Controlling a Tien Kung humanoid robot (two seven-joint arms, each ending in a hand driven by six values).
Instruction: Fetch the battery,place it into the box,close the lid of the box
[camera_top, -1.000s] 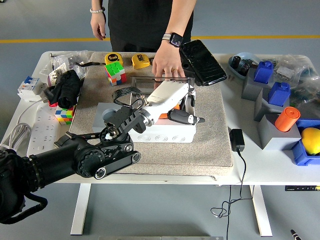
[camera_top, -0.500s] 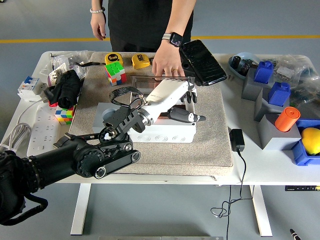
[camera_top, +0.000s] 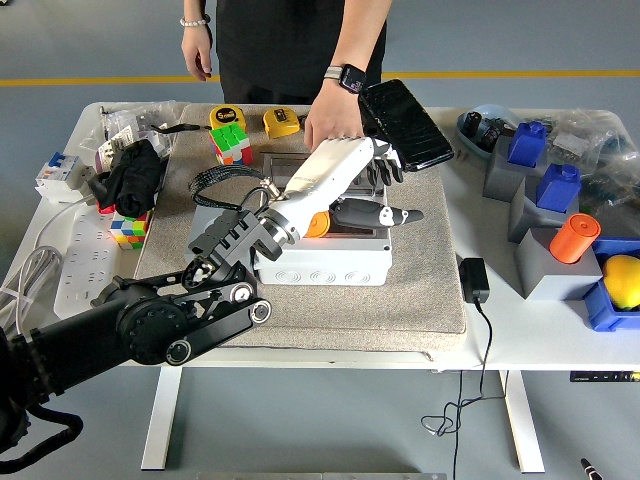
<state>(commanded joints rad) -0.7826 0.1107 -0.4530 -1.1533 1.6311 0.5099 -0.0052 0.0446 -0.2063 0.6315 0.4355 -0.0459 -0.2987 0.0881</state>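
My left hand (camera_top: 350, 190) hovers fingers spread, holding nothing, over the box (camera_top: 322, 258), hiding its inside (an orange bit (camera_top: 317, 225) peeks out).

bright, even light is falling from overhead, leaving only soft, short shadows under the white table (camera_top: 520, 330) and the left hand (camera_top: 345, 185). the hand's white shell is catching a mild sheen, and the floor is looking evenly lit. everything is staying sharp, with no blur and little edge distortion showing.
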